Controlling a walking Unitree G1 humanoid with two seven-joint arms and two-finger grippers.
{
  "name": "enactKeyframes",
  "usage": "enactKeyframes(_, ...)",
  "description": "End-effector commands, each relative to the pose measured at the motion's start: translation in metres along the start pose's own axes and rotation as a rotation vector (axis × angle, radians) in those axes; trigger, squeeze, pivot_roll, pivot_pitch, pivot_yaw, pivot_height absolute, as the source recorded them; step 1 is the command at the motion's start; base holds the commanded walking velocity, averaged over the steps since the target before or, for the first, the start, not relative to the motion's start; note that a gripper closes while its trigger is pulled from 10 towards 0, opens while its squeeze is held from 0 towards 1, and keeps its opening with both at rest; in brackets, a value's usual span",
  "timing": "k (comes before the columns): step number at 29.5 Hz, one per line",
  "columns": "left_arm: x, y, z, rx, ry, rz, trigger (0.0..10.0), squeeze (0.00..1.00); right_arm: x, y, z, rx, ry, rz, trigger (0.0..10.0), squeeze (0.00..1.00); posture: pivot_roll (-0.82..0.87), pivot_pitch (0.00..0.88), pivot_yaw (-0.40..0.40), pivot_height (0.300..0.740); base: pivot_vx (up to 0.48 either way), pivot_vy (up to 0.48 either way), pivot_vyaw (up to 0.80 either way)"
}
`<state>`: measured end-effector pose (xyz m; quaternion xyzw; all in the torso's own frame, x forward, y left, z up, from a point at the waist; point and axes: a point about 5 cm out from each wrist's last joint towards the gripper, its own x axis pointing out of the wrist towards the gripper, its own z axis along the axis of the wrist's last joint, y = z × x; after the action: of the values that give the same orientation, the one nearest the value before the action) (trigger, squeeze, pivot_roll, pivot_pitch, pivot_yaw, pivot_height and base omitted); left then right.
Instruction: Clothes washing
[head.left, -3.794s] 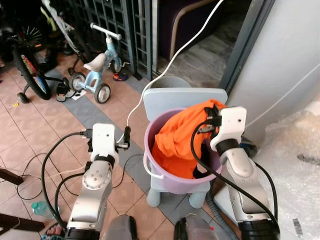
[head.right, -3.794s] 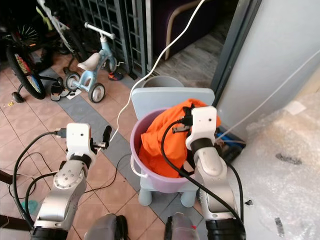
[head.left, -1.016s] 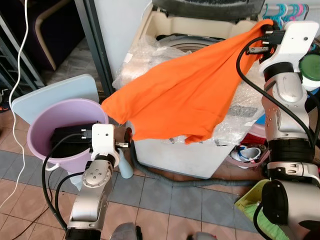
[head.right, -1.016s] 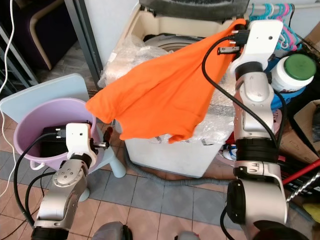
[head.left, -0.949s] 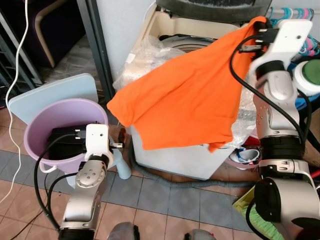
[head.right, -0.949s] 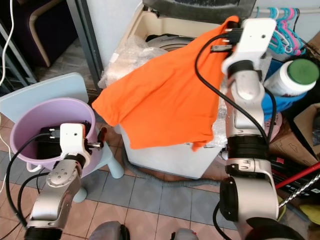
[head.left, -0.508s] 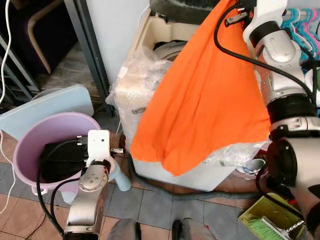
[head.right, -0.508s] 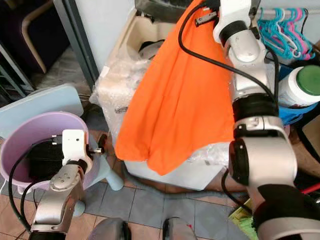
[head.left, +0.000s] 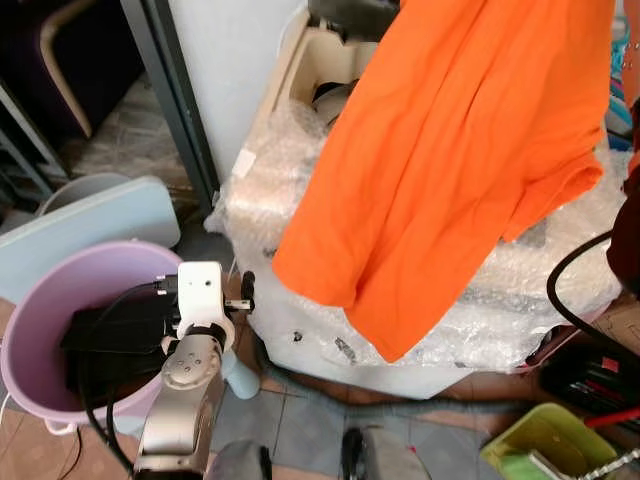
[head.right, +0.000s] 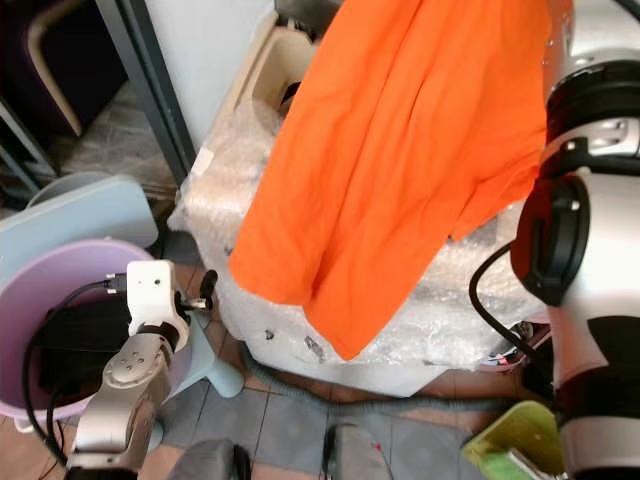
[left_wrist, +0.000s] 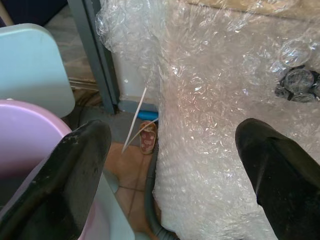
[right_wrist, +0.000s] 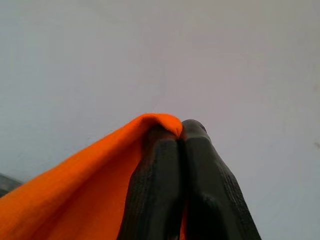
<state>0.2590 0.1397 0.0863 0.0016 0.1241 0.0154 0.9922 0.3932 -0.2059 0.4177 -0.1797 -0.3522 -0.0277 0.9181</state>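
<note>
An orange garment (head.left: 440, 170) hangs from above in front of the washing machine (head.left: 300, 180), which is wrapped in bubble wrap. Its open tub (head.left: 330, 95) lies behind the cloth. My right gripper (right_wrist: 181, 140) is shut on the garment's top edge, high against a pale wall; the right arm (head.right: 590, 120) rises along the right side. My left gripper (left_wrist: 172, 150) is open and empty, low beside the purple bucket (head.left: 40, 300) and facing the machine's wrapped side. Dark clothes (head.left: 120, 330) lie in the bucket.
The bucket stands on a pale blue plastic chair (head.left: 90, 225). A dark door post (head.left: 170, 110) rises left of the machine. A grey hose (head.right: 300, 390) runs along the tiled floor below it, and a green dustpan (head.left: 545, 440) sits at the lower right.
My right arm has lifted the orange garment higher, so it now hangs more steeply over the machine. The view has moved closer to the machine. The left gripper stays by the bucket.
</note>
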Motion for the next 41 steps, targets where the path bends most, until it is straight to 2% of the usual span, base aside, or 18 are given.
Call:
enactKeyframes(1, -0.004, 0.006, -0.006, 0.001, 0.025, 0.015, 10.0, 0.0, -0.022, 0.037, -0.043, 0.003, 0.154, 0.166, 10.0, 0.0, 0.07, 0.111, -0.009, 0.74, 0.0, 0.0, 0.0)
enactKeyframes(4, -0.005, 0.006, -0.005, 0.001, 0.021, 0.01, 10.0, 0.0, -0.042, 0.056, -0.071, 0.04, 0.27, 0.267, 10.0, 0.0, 0.06, 0.112, -0.007, 0.74, 0.0, 0.0, 0.0)
enactKeyframes(7, -0.004, 0.005, -0.005, 0.004, 0.021, 0.002, 10.0, 0.0, -0.086, 0.09, -0.114, 0.001, 0.455, 0.508, 10.0, 0.0, 0.06, 0.11, -0.004, 0.74, 0.0, 0.0, 0.0)
enactKeyframes(10, -0.003, 0.003, -0.005, 0.01, 0.02, -0.009, 10.0, 0.0, -0.119, 0.102, -0.136, -0.016, 0.55, 0.661, 10.0, 0.0, 0.05, 0.108, -0.002, 0.74, 0.0, 0.0, 0.0)
enactKeyframes(11, -0.003, 0.002, -0.005, 0.011, 0.019, -0.012, 10.0, 0.0, -0.123, 0.101, -0.139, 0.003, 0.563, 0.666, 10.0, 0.27, 0.05, 0.107, -0.003, 0.74, 0.0, 0.0, 0.0)
enactKeyframes(12, -0.002, 0.002, -0.004, 0.013, 0.019, -0.014, 10.0, 0.0, -0.124, 0.099, -0.14, 0.034, 0.569, 0.662, 10.0, 1.0, 0.05, 0.107, -0.003, 0.74, 0.0, 0.0, 0.0)
enactKeyframes(17, -0.002, 0.0, -0.005, 0.015, 0.017, -0.02, 10.0, 0.0, -0.111, 0.083, -0.122, 0.098, 0.428, 0.6, 10.0, 1.0, 0.05, 0.104, -0.009, 0.74, 0.0, 0.0, 0.0)
enactKeyframes(18, -0.003, 0.001, -0.006, 0.013, 0.02, -0.014, 10.0, 0.0, -0.107, 0.074, -0.114, 0.155, 0.376, 0.567, 10.0, 1.0, 0.05, 0.103, -0.011, 0.74, 0.0, 0.0, 0.0)
enactKeyframes(22, -0.004, 0.002, -0.006, 0.009, 0.022, -0.006, 10.0, 0.0, -0.112, 0.062, -0.107, 0.25, 0.348, 0.504, 10.0, 1.0, 0.04, 0.101, -0.011, 0.74, 0.0, 0.0, 0.0)
enactKeyframes(25, -0.004, 0.003, -0.006, 0.015, 0.022, -0.013, 10.0, 0.0, -0.138, 0.061, -0.1, 0.342, 0.325, 0.575, 10.0, 1.0, 0.03, 0.105, 0.006, 0.74, 0.0, 0.0, 0.0)
enactKeyframes(31, -0.002, 0.0, -0.007, 0.024, 0.03, -0.042, 10.0, 0.0, -0.187, 0.074, -0.099, 0.331, 0.411, 0.866, 10.0, 1.0, 0.0, 0.113, 0.018, 0.74, 0.0, 0.0, 0.0)
enactKeyframes(33, -0.001, -0.001, -0.006, 0.026, 0.029, -0.047, 10.0, 0.0, -0.2, 0.076, -0.105, 0.3, 0.486, 0.919, 10.0, 1.0, 0.0, 0.116, 0.017, 0.74, 0.0, 0.0, 0.0)
enactKeyframes(34, -0.001, -0.001, -0.005, 0.022, 0.021, -0.043, 10.0, 0.0, -0.206, 0.077, -0.11, 0.243, 0.527, 0.927, 10.0, 1.0, 0.0, 0.121, 0.017, 0.74, 0.0, 0.0, 0.0)
enactKeyframes(37, -0.001, -0.001, -0.001, 0.008, -0.009, -0.033, 10.0, 0.0, -0.215, 0.081, -0.122, 0.174, 0.622, 0.9, 10.0, 1.0, 0.02, 0.125, 0.009, 0.74, 0.0, 0.0, 0.0)
enactKeyframes(38, -0.002, 0.0, -0.001, 0.008, -0.006, -0.028, 10.0, 0.0, -0.216, 0.084, -0.123, 0.175, 0.638, 0.899, 10.0, 0.92, 0.02, 0.126, 0.008, 0.74, 0.0, 0.0, 0.0)
enactKeyframes(39, -0.003, 0.002, -0.001, 0.005, -0.001, -0.021, 10.0, 0.0, -0.218, 0.087, -0.124, 0.163, 0.648, 0.906, 6.6, 0.8, 0.03, 0.126, 0.006, 0.74, 0.0, 0.0, 0.0)
enactKeyframes(40, -0.003, 0.003, -0.002, 0.002, 0.002, -0.013, 10.0, 0.0, -0.219, 0.09, -0.126, 0.134, 0.655, 0.91, 4.2, 0.66, 0.03, 0.128, 0.005, 0.74, 0.0, 0.0, 0.0)
enactKeyframes(41, -0.003, 0.003, -0.002, 0.002, 0.002, -0.013, 10.0, 0.0, -0.219, 0.09, -0.126, 0.134, 0.655, 0.91, 4.2, 0.66, 0.03, 0.128, 0.005, 0.74, 0.0, 0.0, 0.0)
